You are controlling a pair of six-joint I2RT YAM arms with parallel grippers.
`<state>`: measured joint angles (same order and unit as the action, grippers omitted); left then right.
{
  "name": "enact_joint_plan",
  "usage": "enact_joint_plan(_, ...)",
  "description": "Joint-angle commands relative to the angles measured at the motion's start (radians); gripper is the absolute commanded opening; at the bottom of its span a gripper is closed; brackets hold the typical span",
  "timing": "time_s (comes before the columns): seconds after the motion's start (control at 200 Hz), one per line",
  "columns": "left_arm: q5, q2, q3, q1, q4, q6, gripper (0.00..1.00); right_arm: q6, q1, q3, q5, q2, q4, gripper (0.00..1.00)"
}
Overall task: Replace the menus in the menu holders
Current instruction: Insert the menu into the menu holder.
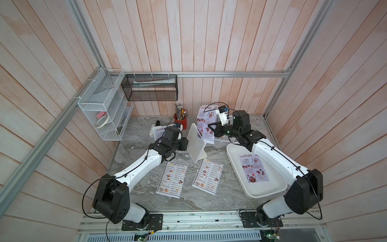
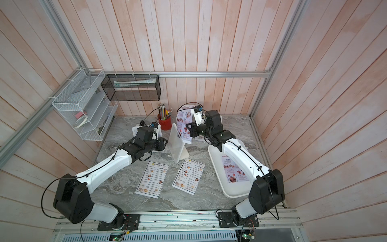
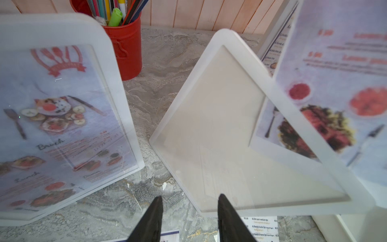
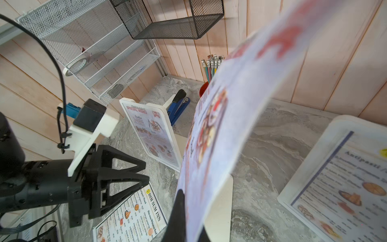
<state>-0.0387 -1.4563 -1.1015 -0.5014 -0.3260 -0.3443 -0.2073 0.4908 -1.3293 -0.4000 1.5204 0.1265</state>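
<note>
Right pincer is clamped on the right edge of a lilac SPECIAL MENU sheet, which hangs upright in the air over the back of the counter, just behind the middle menu holder. That holder stands upright and its window is empty. Left pincer: its fingers are apart and astride the holder's near lower corner, one finger over the front face. Whether they press on the frame cannot be told. The left-hand holder stands at the back with a SPECIAL MENU sheet in it, beside the red pencil cup. The third holder sits at the back under the right arm and carries a white sheet headed "Antipasti". Two DIM SUM INN sheets lie flat side by side on the front half of the counter. The white tray is on the right, with one more lilac sheet lying flat in it, partly under the right arm.
</note>
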Motion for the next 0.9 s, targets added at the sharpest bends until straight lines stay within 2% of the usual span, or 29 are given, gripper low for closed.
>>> enact_joint_plan(0.0,0.026,0.023,0.001,-0.002,-0.025,-0.002,0.45,0.04,0.004,-0.021,0.034,0.027,-0.07,0.0)
enact_joint_plan(0.235,0.026,0.044,0.02,-0.002,-0.033,-0.011,0.45,0.033,0.025,-0.008,0.075,0.066,-0.171,0.0)
enact_joint_plan(0.485,0.039,0.064,0.028,-0.002,-0.042,-0.01,0.45,0.043,0.074,-0.023,0.142,0.098,-0.194,0.0)
enact_joint_plan(0.895,0.042,0.088,0.037,-0.001,-0.048,-0.011,0.45,0.046,0.109,0.026,0.241,0.088,-0.272,0.0)
